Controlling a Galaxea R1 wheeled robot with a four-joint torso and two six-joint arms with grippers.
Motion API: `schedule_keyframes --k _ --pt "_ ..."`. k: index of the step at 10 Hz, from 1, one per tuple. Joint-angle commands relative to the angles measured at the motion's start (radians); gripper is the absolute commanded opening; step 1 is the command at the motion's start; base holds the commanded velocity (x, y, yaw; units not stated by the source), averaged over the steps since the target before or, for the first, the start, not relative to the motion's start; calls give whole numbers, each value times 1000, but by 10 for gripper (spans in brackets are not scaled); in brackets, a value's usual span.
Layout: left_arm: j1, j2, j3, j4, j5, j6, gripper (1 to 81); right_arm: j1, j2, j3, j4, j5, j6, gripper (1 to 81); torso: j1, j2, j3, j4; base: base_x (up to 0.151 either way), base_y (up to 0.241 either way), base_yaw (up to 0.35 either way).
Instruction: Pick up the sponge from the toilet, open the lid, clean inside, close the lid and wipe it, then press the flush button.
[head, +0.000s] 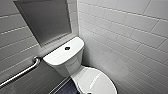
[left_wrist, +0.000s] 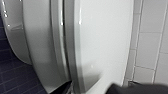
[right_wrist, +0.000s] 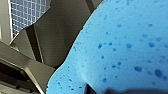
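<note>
The white toilet (head: 65, 58) stands in the corner, its flush button (head: 67, 48) dark on the flat tank top. The oval lid (head: 96, 81) lies down over the bowl. In the left wrist view the lid (left_wrist: 100, 42) and the seat rim beneath it show very close. My left gripper (left_wrist: 92, 89) is open, with dark fingertips (left_wrist: 63, 88) on either side of the lid's edge. The blue sponge (right_wrist: 120, 47), pitted with darker spots, looms large in the right wrist view, and my right gripper (right_wrist: 120, 91) is shut on it.
A metal grab bar (head: 21, 72) runs along the left wall, below a grey recessed panel (head: 46, 20). White tiled walls close in the corner on the right. Dark blue floor tiles (left_wrist: 15, 75) lie beside the bowl.
</note>
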Motion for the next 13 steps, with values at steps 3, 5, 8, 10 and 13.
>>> schedule_keyframes --k 3,5,8,10,13 --pt "-96 29 5 16 21 -7 811 -13 -29 9 -20 -39 3 10 0 0 0 0 0 0 0" --pt "-91 66 -49 13 23 -7 811 -19 -38 15 -20 -39 6 10 0 0 0 0 0 0 0" --pt "-108 109 -106 24 40 -7 811 -16 -38 14 -20 -39 8 10 0 0 0 0 0 0 0" --pt "-125 88 -61 22 29 -21 811 -17 -40 14 -20 -39 8 10 0 0 0 0 0 0 0" --pt "-132 11 62 22 -38 -61 811 -14 -40 15 -19 -39 8 10 0 0 0 0 0 0 0"
